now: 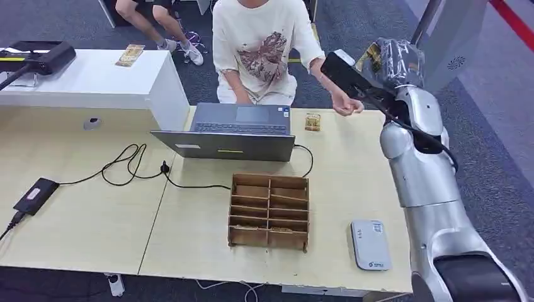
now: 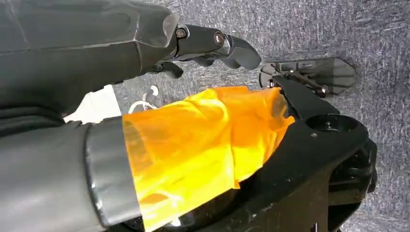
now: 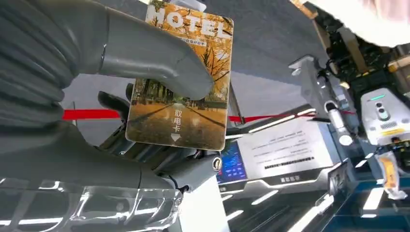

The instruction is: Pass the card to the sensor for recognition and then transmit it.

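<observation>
The card [image 3: 179, 79] is pinched in the right hand [image 1: 393, 60], thumb on its printed face and fingers [image 3: 145, 150] behind it, raised at the far right of the worktop [image 1: 75, 207] just beside a person's hand [image 1: 346, 106]. The sensor [image 1: 370, 244] lies flat on the near right of the worktop, below and nearer than the card, so the right hand is clearly the closer one to it. The card's long axis runs out from the palm, its "HOTEL" end pointing away; the left hand [image 2: 212, 46] hangs over the floor, fingers loosely curled, holding nothing.
</observation>
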Robot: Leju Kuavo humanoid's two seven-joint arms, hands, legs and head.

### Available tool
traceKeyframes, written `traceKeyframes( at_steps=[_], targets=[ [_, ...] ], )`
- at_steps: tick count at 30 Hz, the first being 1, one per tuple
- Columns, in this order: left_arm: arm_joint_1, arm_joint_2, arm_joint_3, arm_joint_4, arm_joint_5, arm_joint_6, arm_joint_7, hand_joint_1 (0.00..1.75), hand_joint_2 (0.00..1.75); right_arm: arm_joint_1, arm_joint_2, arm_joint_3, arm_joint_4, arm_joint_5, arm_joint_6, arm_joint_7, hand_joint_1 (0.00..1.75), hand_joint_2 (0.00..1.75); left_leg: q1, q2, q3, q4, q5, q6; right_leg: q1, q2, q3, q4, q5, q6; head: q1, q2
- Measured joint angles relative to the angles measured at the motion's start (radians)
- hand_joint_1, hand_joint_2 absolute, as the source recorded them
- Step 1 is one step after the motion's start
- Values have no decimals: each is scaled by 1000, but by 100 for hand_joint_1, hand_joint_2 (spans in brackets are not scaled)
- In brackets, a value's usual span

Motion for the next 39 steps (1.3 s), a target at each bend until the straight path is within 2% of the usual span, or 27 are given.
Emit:
traceKeyframes(
  at_steps=[5, 9, 14, 23, 24, 25, 26, 32, 39],
  targets=[
    [-1, 0, -16, 0, -11, -2, 2, 0, 0, -51, 35, 18, 89, 54, -19, 4, 175, 175, 0, 0, 0, 0, 0, 0, 0, 0, 0, 0, 0, 0, 0, 0],
    [-1, 0, -27, 0, -19, -3, 2, 0, 0, -76, 39, 47, 142, 158, -48, 33, 175, 175, 0, -1, 0, 0, 0, 0, 0, -1, 0, 0, 0, 0, 0, 0],
    [-2, -2, -39, 0, -23, -4, 2, 0, 0, -96, 46, 64, 198, 233, -55, 33, 175, 175, 0, 0, 0, 0, 0, 0, 0, 0, 0, 0, 0, 0, 0, 0],
    [-2, -3, -44, 0, -23, -6, 5, 0, 0, -98, 50, 64, 271, 238, -80, 0, 175, 175, 0, 0, 0, 0, 0, 0, 0, 0, 0, 0, 0, 0, 0, 0],
    [-2, -3, -44, 0, -23, -6, 8, 0, 0, -98, 50, 64, 276, 238, -81, -1, 131, 175, 0, 0, 0, 0, 0, 0, 0, 0, 0, 0, 0, 0, 0, 0],
    [-2, -3, -44, 0, -23, -6, 10, 0, 0, -98, 50, 64, 279, 238, -81, -2, 14, 175, 0, 0, 0, 0, 0, 0, 0, 0, 0, 0, 0, 0, 0, 0],
    [-2, -3, -44, 0, -22, -6, 11, 0, 0, -98, 50, 64, 283, 237, -81, -3, 0, 175, 0, 0, 0, 0, 0, 0, 0, 0, 0, 0, 0, 0, 0, 0],
    [-2, -3, -44, 0, -16, -4, 12, 0, 0, -95, 53, 63, 292, 212, -91, -34, 0, 175, 0, 0, 0, 0, 0, 0, 0, 0, 0, 0, 0, 0, 0, 0],
    [-2, -2, -44, 0, -13, 5, 20, 0, 0, -85, 53, 40, 243, 209, -115, -34, 0, 175, 0, 0, 0, 0, 0, 0, 0, 0, 0, -1, 0, 0, 0, 0]
  ],
)
